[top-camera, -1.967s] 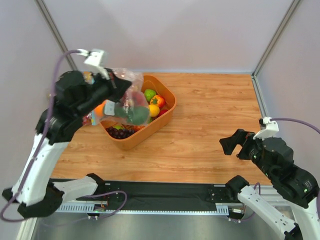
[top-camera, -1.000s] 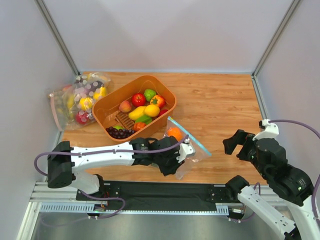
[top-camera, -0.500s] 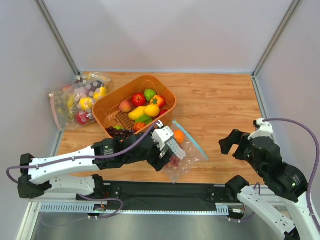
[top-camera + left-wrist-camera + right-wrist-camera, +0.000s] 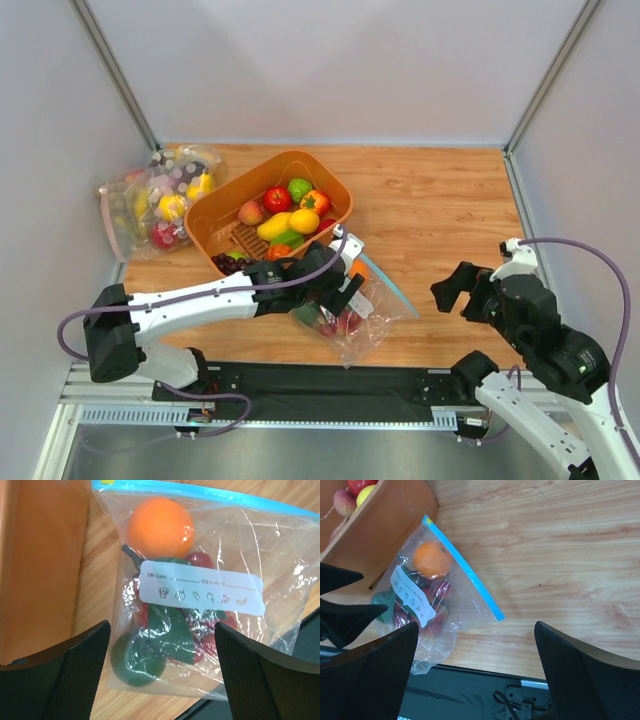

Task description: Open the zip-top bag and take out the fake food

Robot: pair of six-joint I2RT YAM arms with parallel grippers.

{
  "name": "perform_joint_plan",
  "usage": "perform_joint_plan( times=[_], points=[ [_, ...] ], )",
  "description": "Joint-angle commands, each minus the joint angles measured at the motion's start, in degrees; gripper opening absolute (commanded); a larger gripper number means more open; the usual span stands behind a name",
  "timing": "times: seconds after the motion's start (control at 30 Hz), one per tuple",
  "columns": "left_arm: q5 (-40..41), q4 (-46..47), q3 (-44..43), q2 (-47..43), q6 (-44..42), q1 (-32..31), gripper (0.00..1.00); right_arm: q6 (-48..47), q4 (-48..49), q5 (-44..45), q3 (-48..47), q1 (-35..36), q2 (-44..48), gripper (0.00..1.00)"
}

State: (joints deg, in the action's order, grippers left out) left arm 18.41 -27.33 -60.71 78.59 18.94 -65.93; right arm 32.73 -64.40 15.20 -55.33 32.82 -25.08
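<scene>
Top external view: near the table's [image 4: 440, 200] 6 o'clock edge lies the zip-top bag [image 4: 375, 312], blue strip on its 2 o'clock side, fake food [image 4: 160, 527] inside. The left gripper [image 4: 338, 282] hovers over it, jaws spread wide, holding nothing. The right gripper [image 4: 450, 290], at the bag's 3 o'clock, gapes empty too. An orange basket [image 4: 215, 215] sits at 11 o'clock.

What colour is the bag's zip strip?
Light blue; zip strip clearest in left wrist view.
</scene>
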Motion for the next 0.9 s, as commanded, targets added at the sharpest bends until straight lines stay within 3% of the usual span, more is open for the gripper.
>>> perform_joint_plan(
  times=[0.0, 0.27, 0.37, 0.47, 0.57, 0.6, 0.73, 0.87],
  points=[
    [-0.04, 4.04, -2.75, 3.13, -0.66, 0.89, 0.92, -0.47, 2.17, -3.16, 1.36, -0.03, 0.21, 1.0],
    [-5.74, 8.6, 0.75, 7.11, 0.74, 2.12, 0.88, -0.56, 6.39, -7.29, 4.62, -0.03, -0.67, 1.0],
    [-7.69, 10.63, 3.39, 5.88, 2.24, 2.3, 0.65, -0.91, 6.92, -7.38, 5.23, -0.03, -1.11, 1.0],
    [-9.09, 11.07, 4.8, 4.39, 2.42, 2.3, 0.32, -1.62, 8.23, -8.08, 5.93, -0.03, -1.55, 1.0],
    [-9.89, 10.9, 5.86, 2.28, 2.94, 2.3, 0.06, -1.7, 9.9, -9.3, 6.64, -0.03, -2.6, 1.0],
    [-10.15, 10.9, 6.3, 1.75, 2.95, 2.3, 0.03, -1.79, 10.61, -10.01, 6.9, -0.03, -2.78, 1.0],
    [-11.9, 12.9, 10.42, -2.99, 2.86, 2.3, 0.0, -3.46, 17.44, -14.32, 9.1, -0.04, -4.27, 1.0],
    [-14.72, 18.27, 16.66, -13.51, 1.98, 2.3, 0.0, -7.49, 22.91, -20.81, 11.38, -0.03, -6.73, 1.0]
  ],
)
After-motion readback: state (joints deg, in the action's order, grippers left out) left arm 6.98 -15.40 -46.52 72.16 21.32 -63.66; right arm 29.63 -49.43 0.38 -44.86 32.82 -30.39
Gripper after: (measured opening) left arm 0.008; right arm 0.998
